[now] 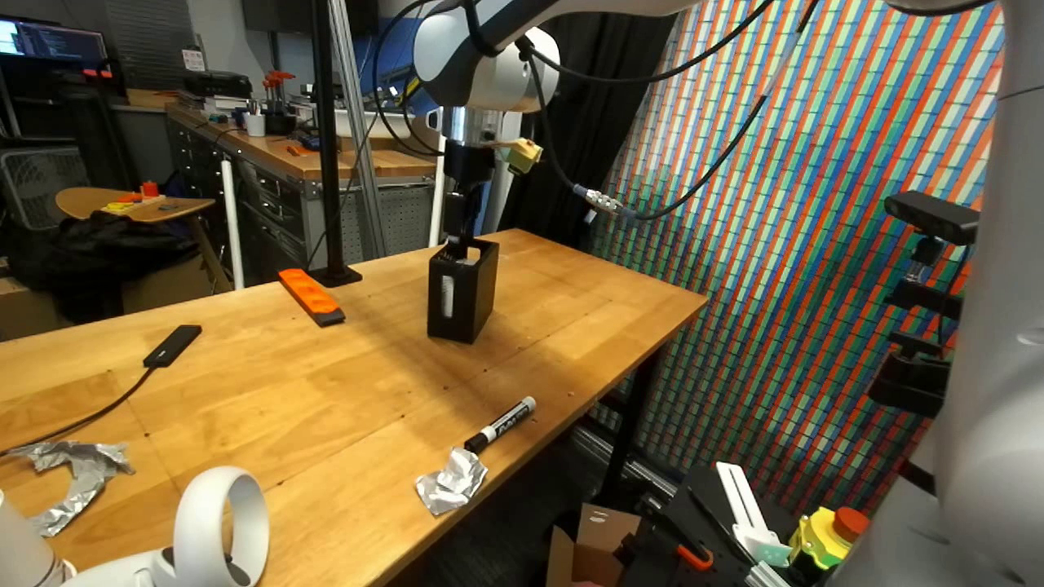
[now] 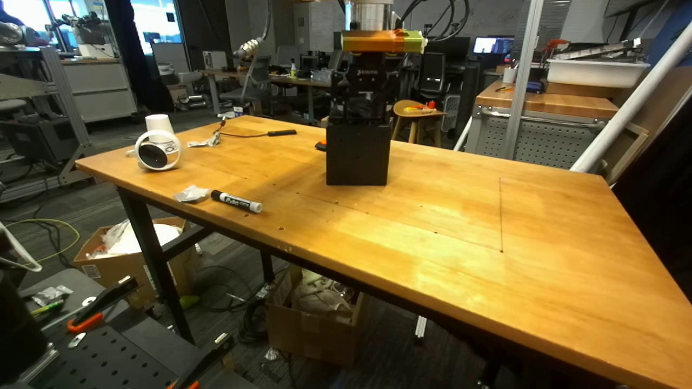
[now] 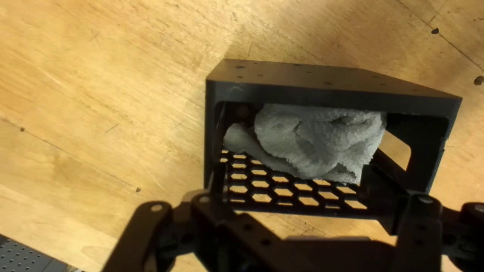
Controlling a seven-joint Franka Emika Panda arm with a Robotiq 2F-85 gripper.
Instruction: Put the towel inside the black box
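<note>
One grey towel [image 3: 321, 141] is seen bunched inside the black box [image 2: 357, 155], which is set upright on the desk [image 1: 326, 408]; placement looks done, so a clean retreat is judged the step in hand. End effector [image 3: 293, 182] is spread apart, nothing clamped; the finger [image 3: 385, 200] at right in the wrist view is set just beside the towel, contact can't be told. Withdrawal should be made straight up, slowly, with the gap left wide so the towel isn't pinched. Box must be watched for tipping or being lifted.

The arm [image 1: 512, 77] points its end effector [image 3: 292, 183] down, fingers [image 3: 385, 200] apart.
</note>
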